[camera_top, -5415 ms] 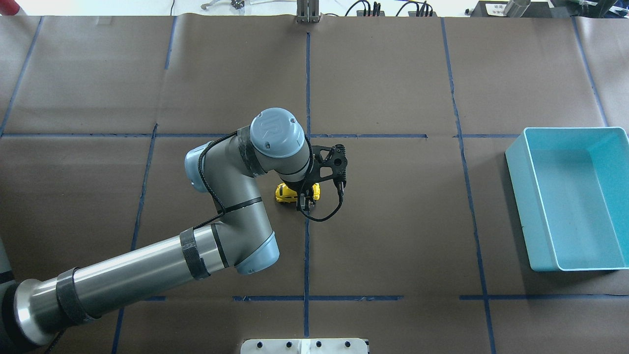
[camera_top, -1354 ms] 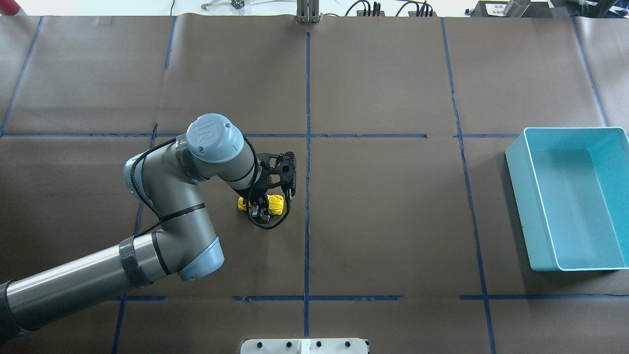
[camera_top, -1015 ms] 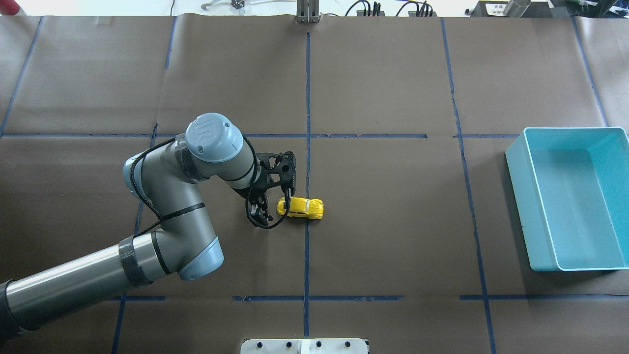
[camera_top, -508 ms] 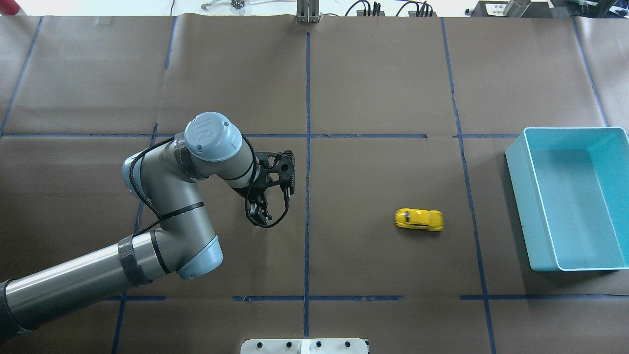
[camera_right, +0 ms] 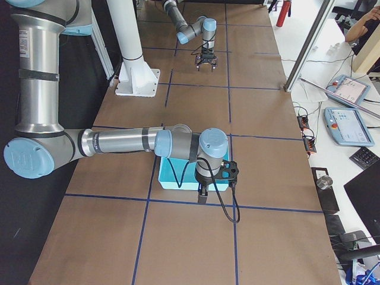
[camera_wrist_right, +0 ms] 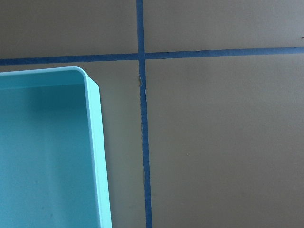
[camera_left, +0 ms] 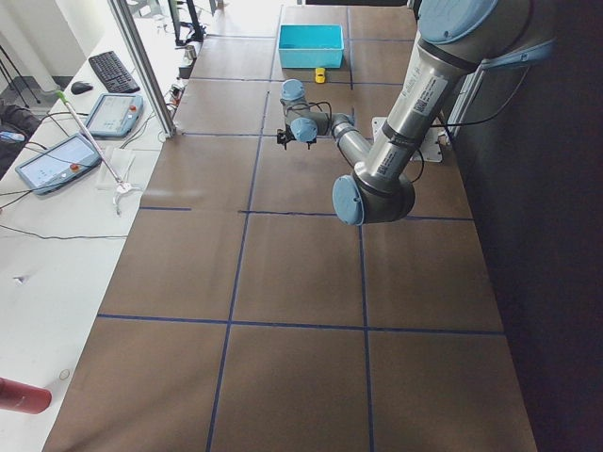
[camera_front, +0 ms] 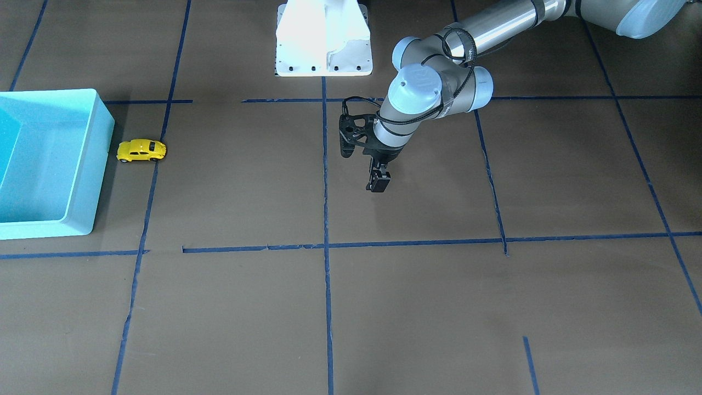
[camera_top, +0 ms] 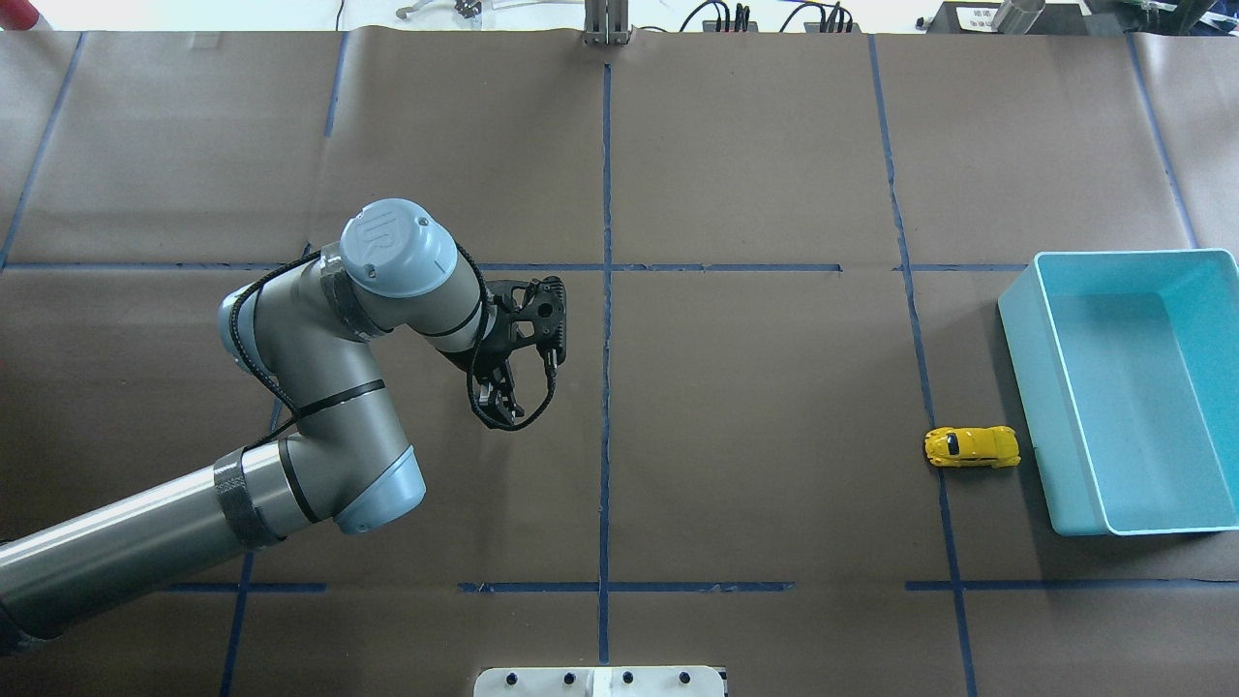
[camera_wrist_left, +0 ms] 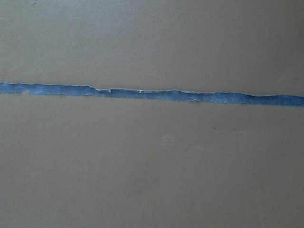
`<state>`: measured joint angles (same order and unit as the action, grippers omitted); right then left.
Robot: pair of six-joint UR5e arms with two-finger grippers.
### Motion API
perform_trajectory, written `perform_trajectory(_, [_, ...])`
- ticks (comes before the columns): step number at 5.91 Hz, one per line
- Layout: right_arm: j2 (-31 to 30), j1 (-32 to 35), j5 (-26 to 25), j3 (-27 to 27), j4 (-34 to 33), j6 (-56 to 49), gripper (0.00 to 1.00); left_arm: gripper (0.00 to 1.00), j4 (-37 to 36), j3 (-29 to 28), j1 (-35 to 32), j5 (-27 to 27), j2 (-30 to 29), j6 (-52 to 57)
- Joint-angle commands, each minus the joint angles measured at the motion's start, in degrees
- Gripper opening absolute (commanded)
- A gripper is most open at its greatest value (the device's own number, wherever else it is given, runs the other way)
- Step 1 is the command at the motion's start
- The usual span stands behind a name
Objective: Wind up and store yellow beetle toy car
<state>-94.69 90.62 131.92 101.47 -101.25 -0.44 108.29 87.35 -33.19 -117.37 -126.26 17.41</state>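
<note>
The yellow beetle toy car stands on its wheels on the brown table paper, right beside the left wall of the turquoise bin. I cannot tell whether they touch. The car also shows in the front view and the left view. My left gripper is open and empty. It hangs above the table left of the centre line, far from the car; the front view shows it too. My right gripper shows only in the right view, over the bin's edge, and I cannot tell its state.
Blue tape lines divide the table paper into squares. The robot's white base plate sits at the table's near middle edge. The right wrist view shows the bin's corner. The left wrist view shows only paper and a tape line.
My left gripper let go of the car, which rolled right across the table to the bin's side. The left arm drew back a little to the left.
</note>
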Motion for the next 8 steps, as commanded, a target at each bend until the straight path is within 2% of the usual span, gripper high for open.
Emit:
perform_trajectory(1, [0.03,-0.09,0.0,0.4,0.0,0.0,1.0,1.0,-5.76,3.94,-2.83,-0.84,1.53,-0.62])
perform_trajectory(2, [-0.05,-0.09,0.0,0.4,0.0,-0.09,1.0,1.0,-9.73,6.15,-3.8,-0.75,2.59,-0.8])
perform_trajectory(3, [-0.05,-0.18,0.0,0.49,0.0,-0.09,1.0,1.0,-10.29,7.47,-5.38,-0.66,2.77,-1.24])
perform_trajectory(5, [-0.05,-0.18,0.0,0.49,0.0,-0.09,1.0,1.0,-10.21,9.85,-9.33,-0.84,5.74,-21.18])
perform_trajectory(7, [-0.05,-1.92,-0.26,2.84,0.0,-0.35,1.0,1.0,-9.33,11.44,-18.1,-0.93,13.11,-24.79])
perform_trajectory(8, [-0.23,-2.54,-0.26,5.56,-0.09,-0.35,1.0,1.0,-9.33,11.27,-21.53,-3.28,17.67,-24.79])
